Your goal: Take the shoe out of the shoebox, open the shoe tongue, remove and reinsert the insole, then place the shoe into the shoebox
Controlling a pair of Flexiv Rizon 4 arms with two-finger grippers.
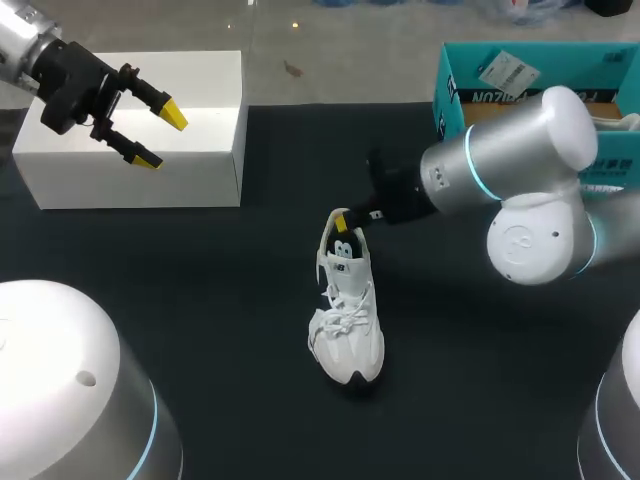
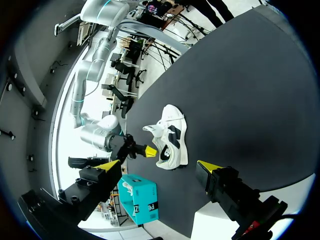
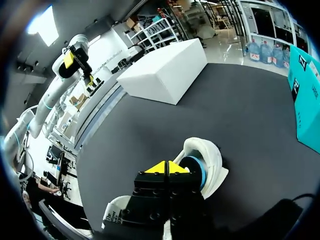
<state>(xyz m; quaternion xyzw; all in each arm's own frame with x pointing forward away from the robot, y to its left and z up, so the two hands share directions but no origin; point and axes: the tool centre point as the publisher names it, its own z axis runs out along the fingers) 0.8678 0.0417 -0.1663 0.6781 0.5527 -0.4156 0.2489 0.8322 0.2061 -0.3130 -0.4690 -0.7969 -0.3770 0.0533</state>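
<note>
White with dark patches, the shoe (image 1: 347, 315) stands on its sole on the black table (image 1: 200, 300), outside the box. Its toe points toward the robot and its heel away, with the laces lying loose over the tongue.

At the shoe's heel opening sits the right gripper (image 1: 342, 222). Its yellow tips are pressed together with no gap showing, right at the heel collar above the dark inside of the shoe. I cannot tell whether anything is pinched between them.

Farther off, beyond the shoe to its left, lies a white block (image 1: 130, 130). The left gripper (image 1: 160, 137) hangs over it, well apart from the shoe, fingers spread wide and holding nothing.

Beyond the shoe to its right stands the teal shoebox (image 1: 500, 80), partly hidden behind the right arm (image 1: 520, 170).
</note>
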